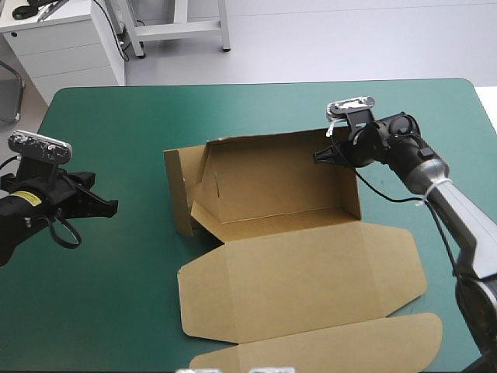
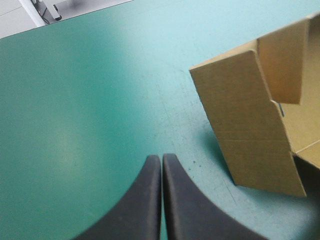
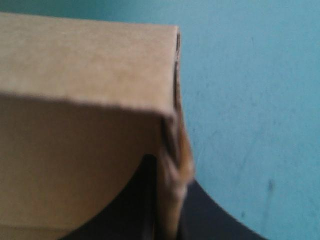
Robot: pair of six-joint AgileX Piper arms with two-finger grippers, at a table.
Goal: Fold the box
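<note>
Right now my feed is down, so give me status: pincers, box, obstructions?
Left pincer shut, empty, off the box. Right pincer shut on the box's right wall. Walls raised, lid flat. Nothing in the way.

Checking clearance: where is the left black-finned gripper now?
High view: the left gripper of black fins, shut, is over bare teal-green cover toward its left edge, apart from the brown board box.

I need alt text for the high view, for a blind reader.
A brown box stands half folded on the teal-green table, walls raised and lid flat toward the near edge. The right gripper grips its far right corner; the left gripper hangs shut, apart from the box's left wall.
</note>
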